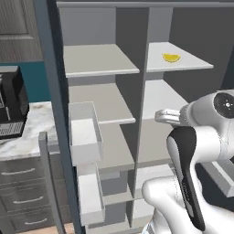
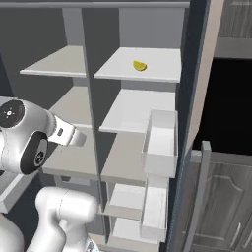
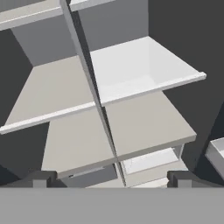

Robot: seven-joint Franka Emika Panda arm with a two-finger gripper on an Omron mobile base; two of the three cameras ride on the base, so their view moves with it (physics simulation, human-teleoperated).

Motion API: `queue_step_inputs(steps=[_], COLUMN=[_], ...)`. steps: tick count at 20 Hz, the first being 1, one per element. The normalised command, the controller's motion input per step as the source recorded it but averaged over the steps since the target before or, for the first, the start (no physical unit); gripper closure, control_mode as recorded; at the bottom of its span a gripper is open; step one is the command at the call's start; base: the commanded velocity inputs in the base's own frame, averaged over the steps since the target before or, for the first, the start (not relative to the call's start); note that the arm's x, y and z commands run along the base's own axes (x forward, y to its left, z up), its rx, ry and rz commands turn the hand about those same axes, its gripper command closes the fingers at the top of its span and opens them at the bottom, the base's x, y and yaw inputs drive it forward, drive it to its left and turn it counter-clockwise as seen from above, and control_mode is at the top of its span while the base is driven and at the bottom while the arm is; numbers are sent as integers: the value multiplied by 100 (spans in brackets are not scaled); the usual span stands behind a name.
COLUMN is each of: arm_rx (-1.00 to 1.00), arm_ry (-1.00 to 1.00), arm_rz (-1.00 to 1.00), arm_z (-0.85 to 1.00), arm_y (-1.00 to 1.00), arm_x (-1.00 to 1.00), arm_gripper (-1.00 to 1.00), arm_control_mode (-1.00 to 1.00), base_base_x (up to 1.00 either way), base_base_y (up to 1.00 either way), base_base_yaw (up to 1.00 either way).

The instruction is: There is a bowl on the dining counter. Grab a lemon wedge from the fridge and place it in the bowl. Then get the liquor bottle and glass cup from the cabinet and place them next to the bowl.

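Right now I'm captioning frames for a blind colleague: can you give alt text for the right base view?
An open fridge with pale shelves holds a single lemon wedge on its top right shelf. The white robot arm rises at lower left, well below the wedge, and empty door bins stand at right.

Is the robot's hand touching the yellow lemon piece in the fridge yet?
Apart. In the left base view the lemon wedge lies on the top right shelf, while the gripper is open well below it, a shelf level lower.
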Motion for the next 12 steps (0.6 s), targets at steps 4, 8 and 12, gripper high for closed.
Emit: queue_step_inputs(steps=[4, 8, 12], arm_rx=[0, 0, 0], arm_ry=[0, 0, 0], arm_rz=[0, 0, 0], arm_z=[0, 0, 0], arm_y=[0, 0, 0], arm_x=[0, 0, 0], arm_gripper=[-100, -100, -100], arm_control_mode=[100, 100, 100], base_base_x=[50, 58, 70], base_base_y=[-36, -42, -32], base_base_yaw=[0, 0, 0])
